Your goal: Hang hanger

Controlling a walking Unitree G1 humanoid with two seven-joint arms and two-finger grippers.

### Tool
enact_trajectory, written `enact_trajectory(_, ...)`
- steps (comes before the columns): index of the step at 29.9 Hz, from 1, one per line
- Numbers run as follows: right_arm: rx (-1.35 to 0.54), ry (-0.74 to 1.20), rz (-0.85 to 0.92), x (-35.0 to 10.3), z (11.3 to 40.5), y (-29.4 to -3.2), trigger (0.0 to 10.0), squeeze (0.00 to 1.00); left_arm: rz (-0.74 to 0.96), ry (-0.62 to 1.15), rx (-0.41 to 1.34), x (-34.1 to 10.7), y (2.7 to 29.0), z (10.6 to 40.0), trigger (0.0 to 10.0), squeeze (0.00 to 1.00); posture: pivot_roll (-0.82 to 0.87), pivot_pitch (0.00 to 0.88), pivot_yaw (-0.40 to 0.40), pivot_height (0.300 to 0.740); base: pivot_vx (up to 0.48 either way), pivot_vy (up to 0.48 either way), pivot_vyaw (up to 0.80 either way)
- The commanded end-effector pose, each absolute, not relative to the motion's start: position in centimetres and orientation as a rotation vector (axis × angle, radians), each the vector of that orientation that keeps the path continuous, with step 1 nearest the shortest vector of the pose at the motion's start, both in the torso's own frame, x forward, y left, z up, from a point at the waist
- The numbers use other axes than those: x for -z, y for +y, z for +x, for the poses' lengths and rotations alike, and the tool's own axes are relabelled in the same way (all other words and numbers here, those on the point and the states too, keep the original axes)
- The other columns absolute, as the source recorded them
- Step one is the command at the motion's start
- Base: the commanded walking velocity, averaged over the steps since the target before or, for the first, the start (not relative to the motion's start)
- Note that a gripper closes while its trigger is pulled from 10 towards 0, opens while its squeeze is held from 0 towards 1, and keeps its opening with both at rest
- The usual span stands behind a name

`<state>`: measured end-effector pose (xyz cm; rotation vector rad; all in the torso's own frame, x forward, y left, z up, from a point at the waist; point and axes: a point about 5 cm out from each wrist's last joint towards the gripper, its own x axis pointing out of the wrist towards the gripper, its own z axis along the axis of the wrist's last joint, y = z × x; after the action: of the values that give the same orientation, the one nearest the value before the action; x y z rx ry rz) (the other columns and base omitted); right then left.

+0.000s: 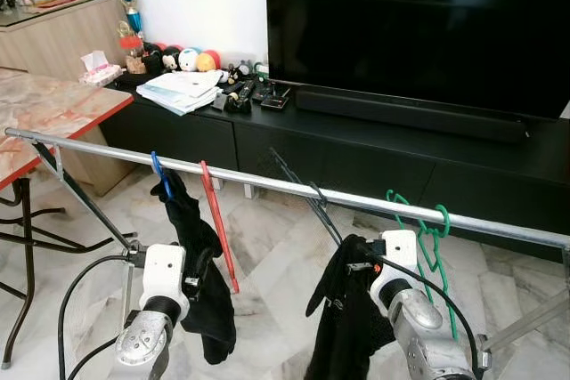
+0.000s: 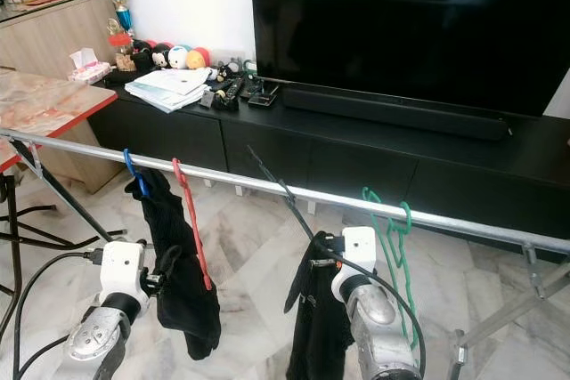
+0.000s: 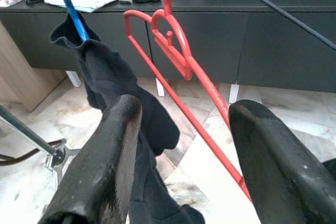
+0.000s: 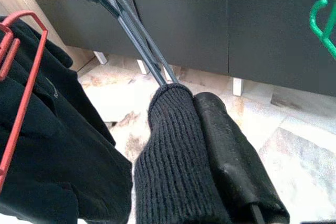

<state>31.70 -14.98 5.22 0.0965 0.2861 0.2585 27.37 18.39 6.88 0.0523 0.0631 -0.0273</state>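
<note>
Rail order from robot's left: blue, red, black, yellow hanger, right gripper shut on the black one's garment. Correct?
Not quite: the last hanger is green, not yellow. The left eye view shows the green hanger on the rail after the blue, red and black ones. The right gripper does pinch the dark garment.

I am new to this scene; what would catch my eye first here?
A metal rail crosses the room with a blue hanger, red hanger, dark hanger and green hanger on it. The right gripper pinches a black garment on the dark hanger.
</note>
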Motion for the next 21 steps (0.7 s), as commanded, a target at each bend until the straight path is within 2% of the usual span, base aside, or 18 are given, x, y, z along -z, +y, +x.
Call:
enact_trajectory(1,-0.27,0.308,0.09,-4.8,31.5,-15.0,10.0,0.0,0.038,0.081,0.028,-6.6,18.6,27.4,10.0,0.0,0.0,0.0,0.047,0.74,0.266,0.0,0.0)
enact_trajectory(7,-0.279,0.378,0.037,-3.3,30.8,-15.1,10.0,0.0,0.038,0.079,0.028,-6.7,18.5,27.4,10.0,0.0,0.0,0.0,0.047,0.74,0.27,0.0,0.0)
enact_trajectory(21,-0.336,0.413,0.001,-2.5,30.1,-15.1,10.0,0.0,0.005,0.129,0.085,-6.1,17.7,27.5,10.0,0.0,0.0,0.0,0.043,0.74,0.0,0.0,0.0)
